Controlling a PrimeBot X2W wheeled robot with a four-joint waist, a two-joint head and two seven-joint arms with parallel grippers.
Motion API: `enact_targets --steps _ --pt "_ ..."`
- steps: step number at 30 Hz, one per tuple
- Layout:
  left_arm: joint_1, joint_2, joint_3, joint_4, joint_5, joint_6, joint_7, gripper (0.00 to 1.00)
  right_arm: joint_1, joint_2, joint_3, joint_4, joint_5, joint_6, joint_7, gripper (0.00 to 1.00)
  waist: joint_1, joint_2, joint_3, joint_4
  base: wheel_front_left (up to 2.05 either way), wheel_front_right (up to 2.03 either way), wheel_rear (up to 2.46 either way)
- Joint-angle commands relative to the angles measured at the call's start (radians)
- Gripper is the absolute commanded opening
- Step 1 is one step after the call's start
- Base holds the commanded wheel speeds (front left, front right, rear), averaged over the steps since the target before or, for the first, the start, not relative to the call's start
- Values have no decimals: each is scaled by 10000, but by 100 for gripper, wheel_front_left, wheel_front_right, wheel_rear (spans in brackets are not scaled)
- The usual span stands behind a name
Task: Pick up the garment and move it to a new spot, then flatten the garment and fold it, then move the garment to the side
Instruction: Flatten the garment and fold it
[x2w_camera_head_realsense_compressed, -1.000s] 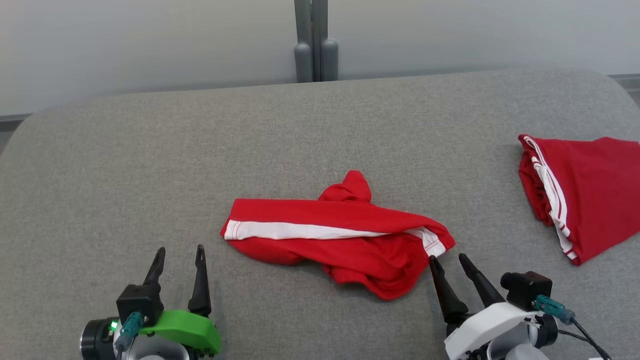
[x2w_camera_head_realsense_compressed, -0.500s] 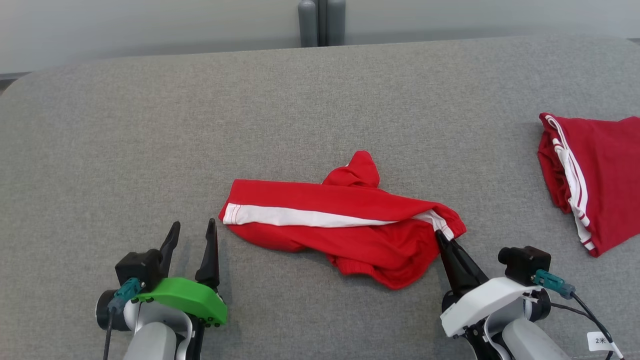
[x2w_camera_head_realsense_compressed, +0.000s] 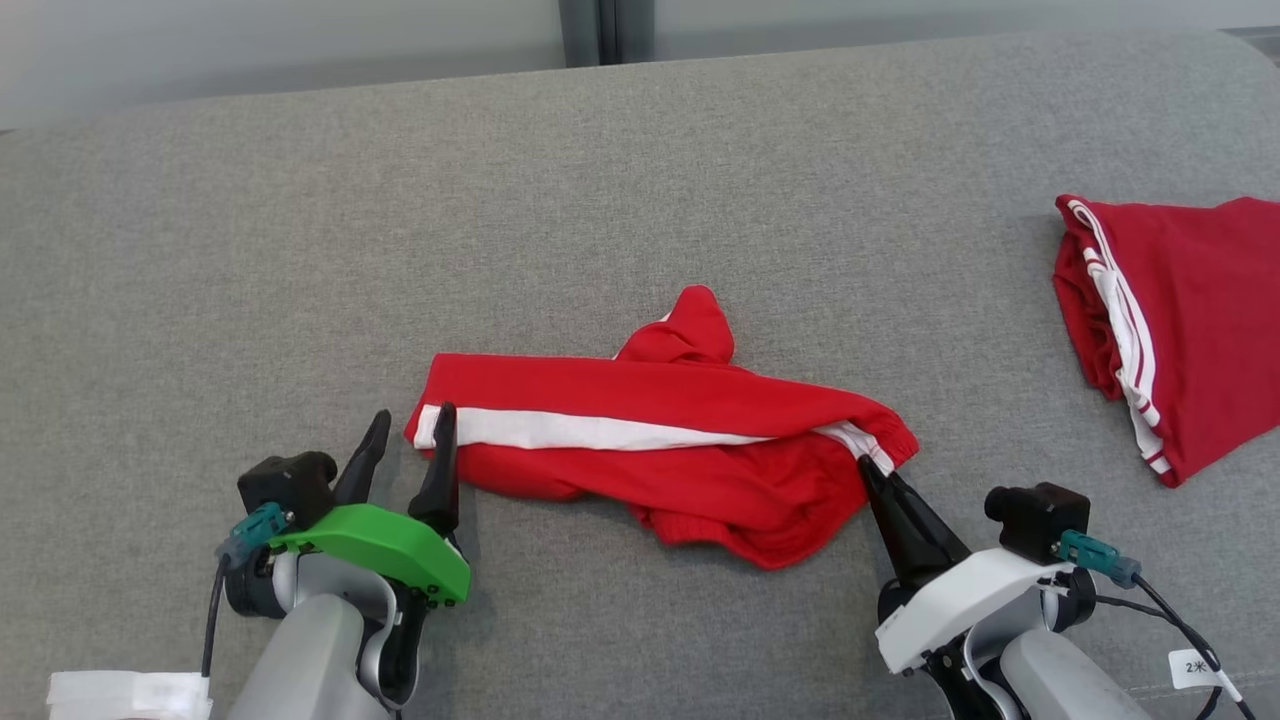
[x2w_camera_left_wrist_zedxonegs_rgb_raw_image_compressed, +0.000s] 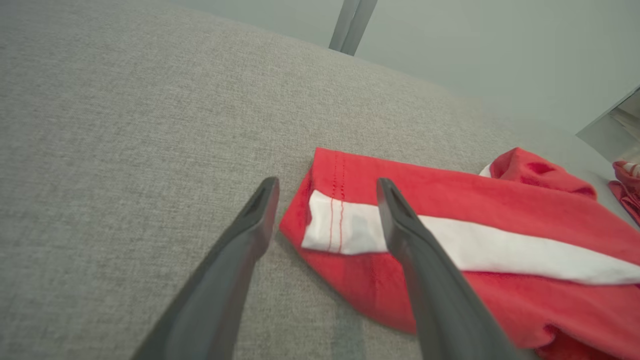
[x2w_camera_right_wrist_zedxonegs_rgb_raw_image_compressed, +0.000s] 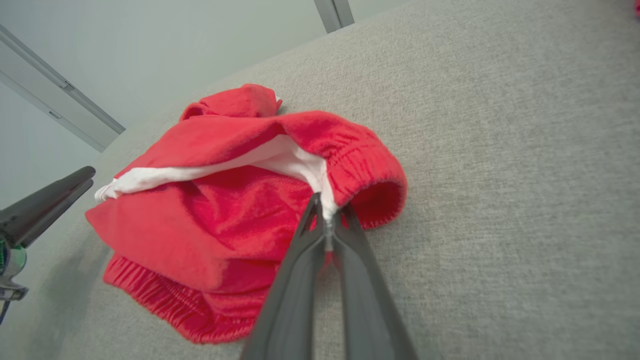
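Two red garments lie on the grey padded surface (x2w_camera_head_realsense_compressed: 640, 180). The crumpled garment (x2w_camera_head_realsense_compressed: 700, 480), shorts by the look of them with a white side stripe (x2w_camera_head_realsense_compressed: 600, 432), sits midway between the left and right edges and nearer the front edge. A folded red piece (x2w_camera_head_realsense_compressed: 1190, 310) rests well apart at the right edge. Judging by its slack folds, the cloth is light, soft and limp, so it should sag from any single hold and wants lifting at two ends. The right gripper (x2w_camera_head_realsense_compressed: 868, 468) is clamped on the gathered waistband (x2w_camera_right_wrist_zedxonegs_rgb_raw_image_compressed: 370, 175) where the stripe ends, a thick seam that should grip well. The left gripper (x2w_camera_head_realsense_compressed: 410, 428) stands with fingers apart astride the stitched leg hem (x2w_camera_left_wrist_zedxonegs_rgb_raw_image_compressed: 325, 220), the other sound hold; whether it touches the cloth I cannot tell.
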Motion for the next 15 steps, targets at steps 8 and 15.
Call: enact_targets --steps 8,15 --pt "-175 53 -263 318 -410 -17 8 100 -104 -124 111 -63 76 -3 -27 0 0 0 107 -161 0 0 0" --pt "-136 107 -384 340 -722 -17 8 100 -150 -129 211 -93 80 -3 -27 0 0 0 113 -203 0 0 0"
